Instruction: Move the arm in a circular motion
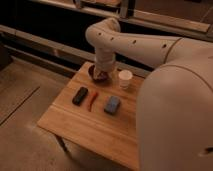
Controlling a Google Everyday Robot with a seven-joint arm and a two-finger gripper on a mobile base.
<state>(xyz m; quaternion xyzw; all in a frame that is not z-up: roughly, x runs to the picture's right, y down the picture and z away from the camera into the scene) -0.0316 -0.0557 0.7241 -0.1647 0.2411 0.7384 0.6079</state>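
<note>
Wooden counter (95, 132) carries a dark bowl (98, 75), white cup (125, 79) and small items, while the arm (135, 42) reaches across from the right, its gripper (103, 71) over the bowl at the far edge; circle judged partway, remainder unverifiable.

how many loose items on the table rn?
5: black case, red tool, blue block, white cup, dark bowl partly hidden under the arm. Gripper hangs over the bowl.
</note>
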